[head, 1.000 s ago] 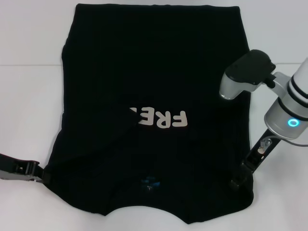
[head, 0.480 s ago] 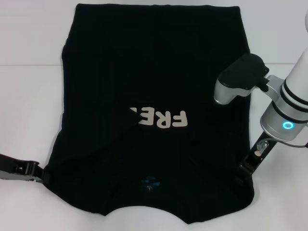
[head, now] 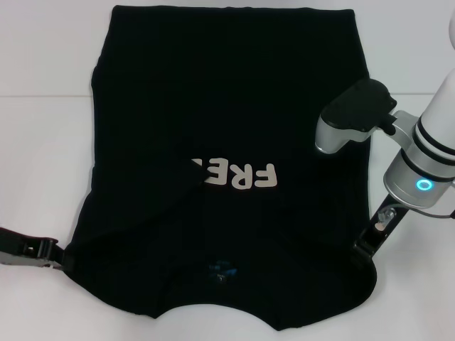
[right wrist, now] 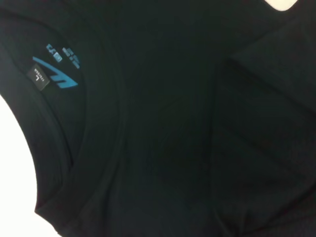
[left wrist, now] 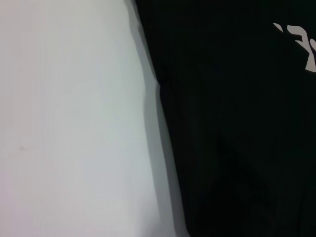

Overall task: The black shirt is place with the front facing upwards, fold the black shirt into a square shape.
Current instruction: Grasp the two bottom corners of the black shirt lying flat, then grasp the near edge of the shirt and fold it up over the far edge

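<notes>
The black shirt (head: 227, 149) covers the middle of the white table (head: 43, 163), leaving bare strips along both sides, each partly taken near the shirt's near corners by the left gripper (head: 60, 258) and the right gripper (head: 362, 250).

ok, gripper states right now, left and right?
Left gripper: at the large black cloth T-shirt's near-left edge, grip cannot be told.
Right gripper: at its near-right edge, cannot be told.

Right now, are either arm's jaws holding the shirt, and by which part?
It cannot be told. The left gripper and the right gripper sit at the black shirt near-side edges, dark against dark cloth.
</notes>
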You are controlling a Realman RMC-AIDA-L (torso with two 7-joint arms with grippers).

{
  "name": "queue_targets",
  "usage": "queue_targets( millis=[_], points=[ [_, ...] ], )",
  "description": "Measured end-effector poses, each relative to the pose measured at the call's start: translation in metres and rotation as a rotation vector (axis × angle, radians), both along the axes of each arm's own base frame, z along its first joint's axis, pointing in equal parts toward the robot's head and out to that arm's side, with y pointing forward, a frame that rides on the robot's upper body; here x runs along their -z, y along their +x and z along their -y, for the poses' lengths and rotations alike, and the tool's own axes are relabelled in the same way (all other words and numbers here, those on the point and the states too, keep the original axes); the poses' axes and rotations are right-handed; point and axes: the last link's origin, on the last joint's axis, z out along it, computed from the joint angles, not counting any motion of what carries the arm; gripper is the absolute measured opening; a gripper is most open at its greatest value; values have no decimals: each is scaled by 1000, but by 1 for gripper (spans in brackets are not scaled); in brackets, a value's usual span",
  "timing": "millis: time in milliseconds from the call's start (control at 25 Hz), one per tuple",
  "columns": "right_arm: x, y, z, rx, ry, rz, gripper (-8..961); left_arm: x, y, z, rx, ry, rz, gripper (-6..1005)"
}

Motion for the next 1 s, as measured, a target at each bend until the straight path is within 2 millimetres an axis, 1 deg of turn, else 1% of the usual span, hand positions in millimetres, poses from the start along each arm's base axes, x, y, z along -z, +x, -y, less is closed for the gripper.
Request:
queue_targets(
  millis=[160,280,480,600,720,840,1000],
  points=[
    [0,-1,3,18,-10,-10,122,0,-1,1,-3,-4,2,15],
    [-5,-1,5,42,-1,-26,66,0,-2,2,-7,-9,6,15],
    [-22,6,8,115,59,-96,46,-2,-2,3,-8,-22,10,15],
    [-35,20,13,204,106,-169,40,-2,-3,5,-9,-39,16,15],
    [-46,38,19,293,161,-258,36,-3,-2,6,-10,-51,22,15],
    [-57,56,26,368,224,-386,37,-3,0,8,-4,-68,46,15],
    [-71,87,40,472,309,-578,37,-2,1,11,-4,-84,66,15]
  ],
)
